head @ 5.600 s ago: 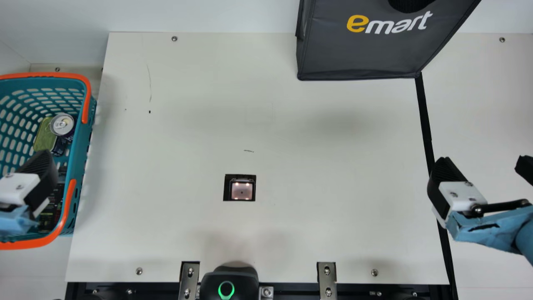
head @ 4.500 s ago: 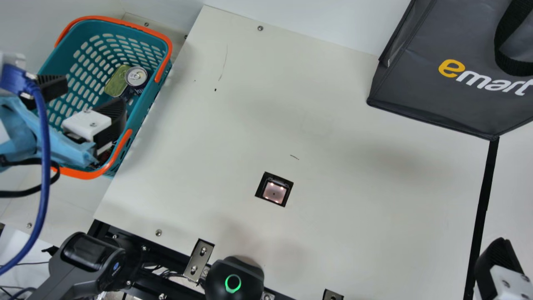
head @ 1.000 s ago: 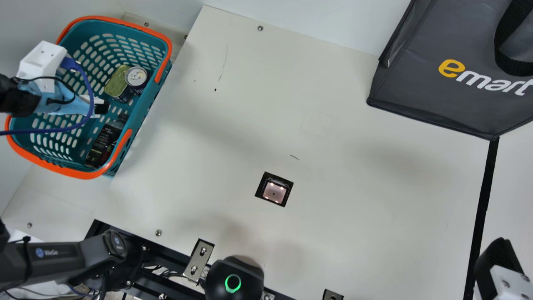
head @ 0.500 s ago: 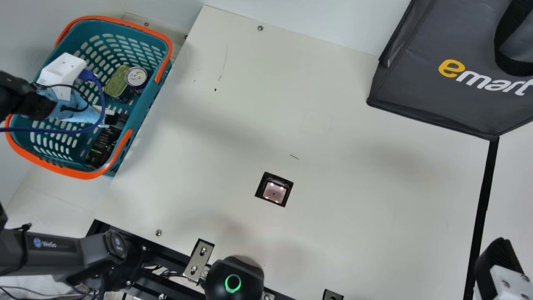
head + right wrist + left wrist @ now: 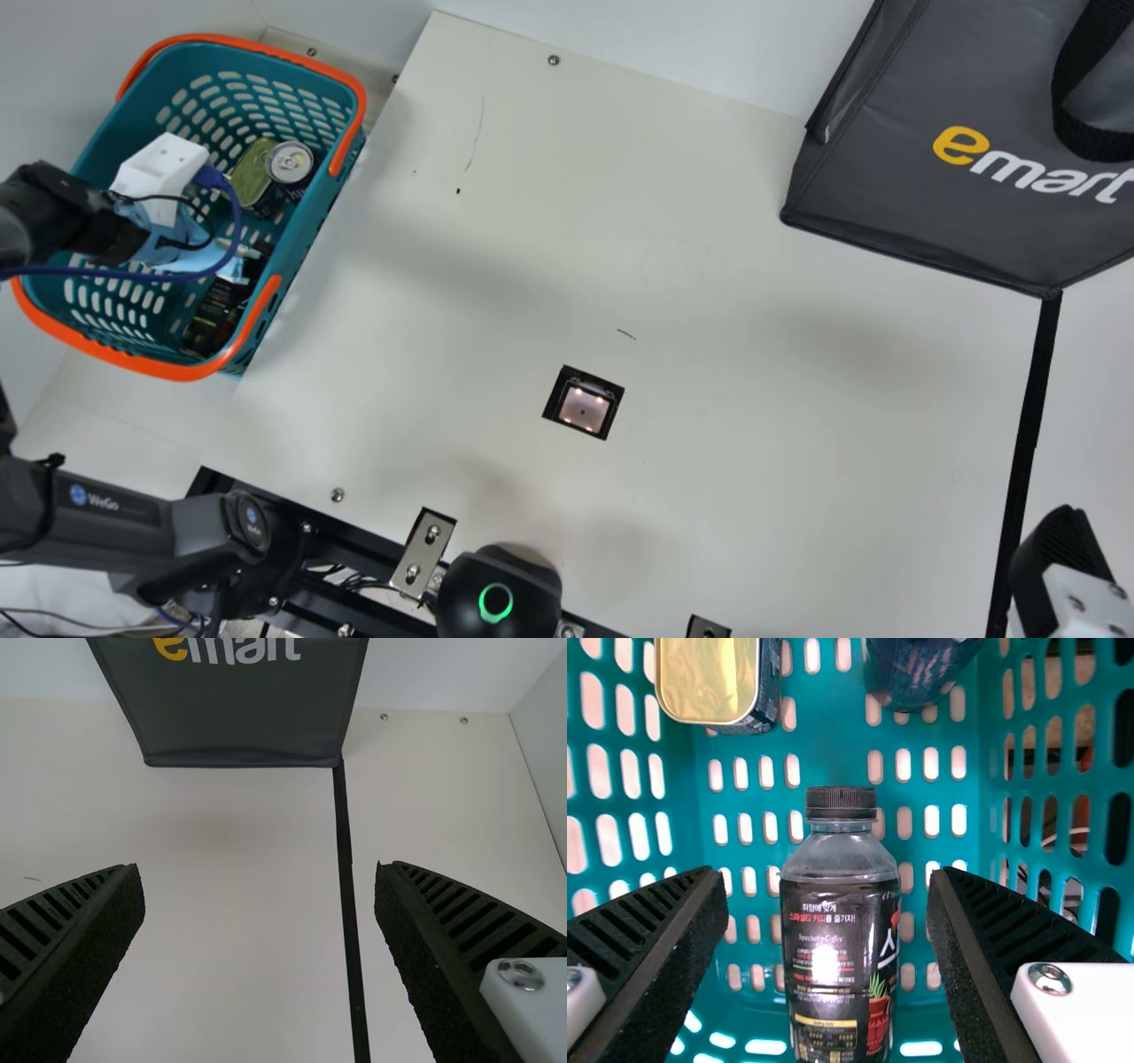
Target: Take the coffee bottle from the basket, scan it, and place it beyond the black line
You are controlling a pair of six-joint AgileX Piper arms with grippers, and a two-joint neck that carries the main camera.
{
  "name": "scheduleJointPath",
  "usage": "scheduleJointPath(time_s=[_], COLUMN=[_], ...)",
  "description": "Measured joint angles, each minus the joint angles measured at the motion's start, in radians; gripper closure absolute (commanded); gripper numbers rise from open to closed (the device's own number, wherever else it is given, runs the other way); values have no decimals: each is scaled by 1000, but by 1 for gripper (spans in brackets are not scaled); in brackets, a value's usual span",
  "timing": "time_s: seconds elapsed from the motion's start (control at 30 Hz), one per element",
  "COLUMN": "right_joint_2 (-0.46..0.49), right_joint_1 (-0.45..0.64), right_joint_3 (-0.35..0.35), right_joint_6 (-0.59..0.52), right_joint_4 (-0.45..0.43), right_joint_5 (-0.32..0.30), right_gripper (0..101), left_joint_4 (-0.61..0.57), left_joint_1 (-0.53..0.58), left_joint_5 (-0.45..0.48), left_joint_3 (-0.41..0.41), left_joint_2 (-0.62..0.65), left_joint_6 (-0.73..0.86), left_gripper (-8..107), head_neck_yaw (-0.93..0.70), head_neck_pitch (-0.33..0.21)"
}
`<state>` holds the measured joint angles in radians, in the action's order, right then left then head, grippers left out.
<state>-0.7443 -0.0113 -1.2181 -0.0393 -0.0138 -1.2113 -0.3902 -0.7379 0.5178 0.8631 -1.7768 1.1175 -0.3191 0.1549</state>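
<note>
The coffee bottle is lying in the basket; the left claw is hovering open over it, its fingers apparently staying clear. The right claw is hanging open near the black line.

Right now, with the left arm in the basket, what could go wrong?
Two risks. The coffee bottle lies close along the basket's side wall, so the open left gripper's outer finger might scrape or wedge there. And the orange handle runs along the rim beside the bottle; lifting toward the scanner could snag it.
</note>
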Motion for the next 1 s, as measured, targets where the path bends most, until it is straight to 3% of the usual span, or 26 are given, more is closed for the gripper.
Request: scheduleJointPath(time_s=[1.0], right_joint_2=[0], right_joint_1=[0], right_joint_3=[0], right_joint_6=[0], right_joint_4=[0], right_joint_5=[0], right_gripper=[10], left_joint_4=[-87], left_joint_1=[90], left_joint_5=[-227], left_joint_3=[14], left_joint_2=[-227], left_joint_6=[-53], left_gripper=[9], head_neck_yaw=[0], head_neck_pitch=[0])
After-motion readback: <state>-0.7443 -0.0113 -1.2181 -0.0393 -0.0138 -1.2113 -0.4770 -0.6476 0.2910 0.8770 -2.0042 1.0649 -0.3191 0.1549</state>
